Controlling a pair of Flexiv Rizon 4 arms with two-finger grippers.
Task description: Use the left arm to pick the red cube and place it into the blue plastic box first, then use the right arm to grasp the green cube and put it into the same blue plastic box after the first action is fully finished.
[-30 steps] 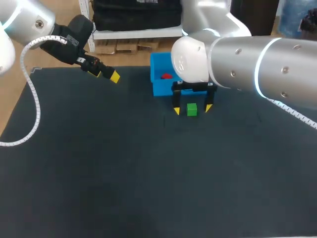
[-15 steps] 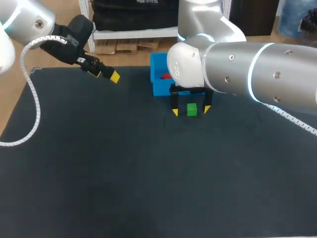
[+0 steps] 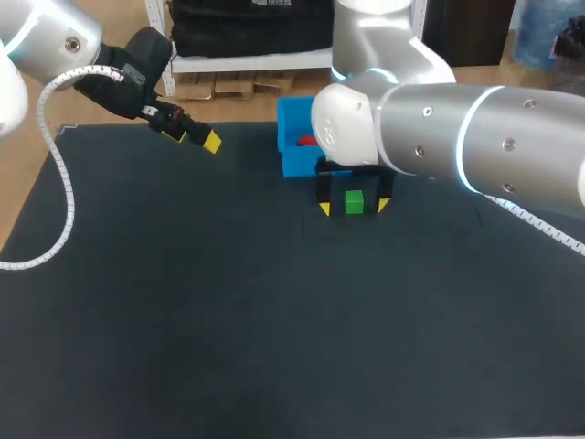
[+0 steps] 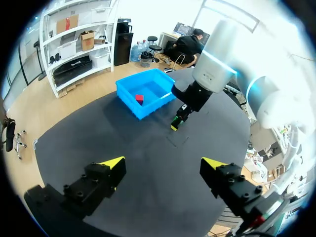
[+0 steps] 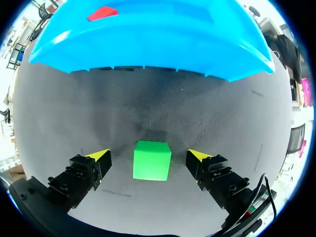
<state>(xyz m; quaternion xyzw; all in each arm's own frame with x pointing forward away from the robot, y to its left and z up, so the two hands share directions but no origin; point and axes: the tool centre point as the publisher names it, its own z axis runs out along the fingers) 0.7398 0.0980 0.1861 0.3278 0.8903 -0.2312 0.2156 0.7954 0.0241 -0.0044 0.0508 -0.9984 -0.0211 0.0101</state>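
Observation:
The green cube (image 3: pixel 354 202) rests on the dark mat just in front of the blue plastic box (image 3: pixel 291 161). My right gripper (image 3: pixel 353 206) is down over it, open, with one yellow-tipped finger on each side and a gap to both. The right wrist view shows the green cube (image 5: pixel 152 160) between the open fingers of the right gripper (image 5: pixel 150 157), with the blue box (image 5: pixel 148 44) ahead. The red cube (image 3: pixel 306 141) lies inside the box, also seen as a red cube (image 4: pixel 139 98) in the left wrist view. My left gripper (image 3: pixel 198 137) hangs open and empty over the mat's far left.
The dark mat (image 3: pixel 228 311) covers the table, bare in front of and to the left of the cube. My right arm's big silver links (image 3: pixel 439 128) hang over the box's right side and hide part of it.
My right arm has shifted slightly left and down around the green cube. The left arm has not moved.

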